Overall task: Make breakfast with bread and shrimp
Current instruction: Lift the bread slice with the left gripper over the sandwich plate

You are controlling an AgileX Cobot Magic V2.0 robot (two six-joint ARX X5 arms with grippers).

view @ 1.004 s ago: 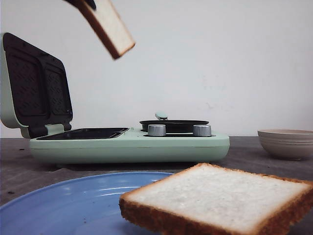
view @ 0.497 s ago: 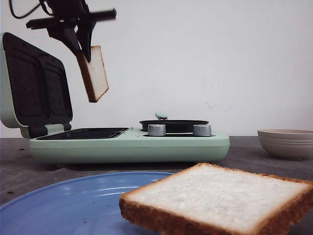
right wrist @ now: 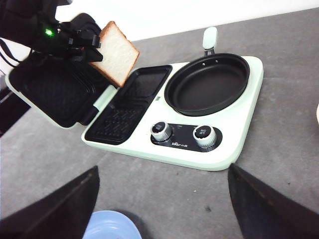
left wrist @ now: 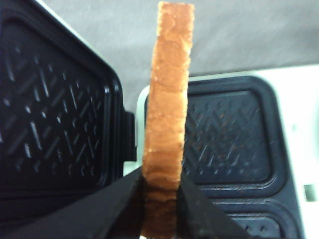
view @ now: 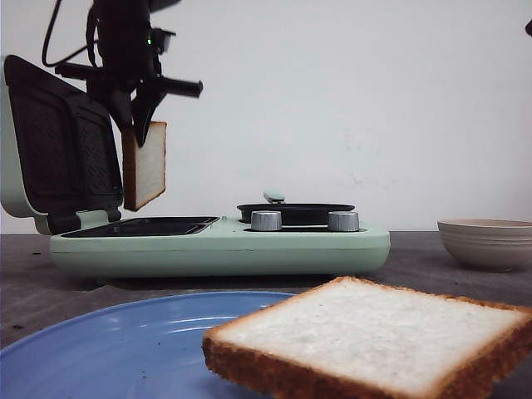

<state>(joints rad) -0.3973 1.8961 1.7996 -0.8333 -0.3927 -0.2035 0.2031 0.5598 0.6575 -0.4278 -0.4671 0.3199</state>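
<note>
The left pincer (view: pixel 143 125) is clamped on one slice of bread (view: pixel 145 165), gripping it by its upper edge so that it hangs on edge above the ribbed lower plates (right wrist: pixel 128 107) of the green sandwich maker (view: pixel 249 245), just in front of the raised lid (view: pixel 58 141). The second slice (view: pixel 374 341) lies close to the camera, partly over the blue plate (view: pixel 108 349) on the bench (view: pixel 432 249). The right pincer (right wrist: pixel 162 199) stands wide open and holds nothing. A round pan (right wrist: pixel 207 82) sits on the maker's right half, and a bowl (view: pixel 486 241) stands well apart.
</note>
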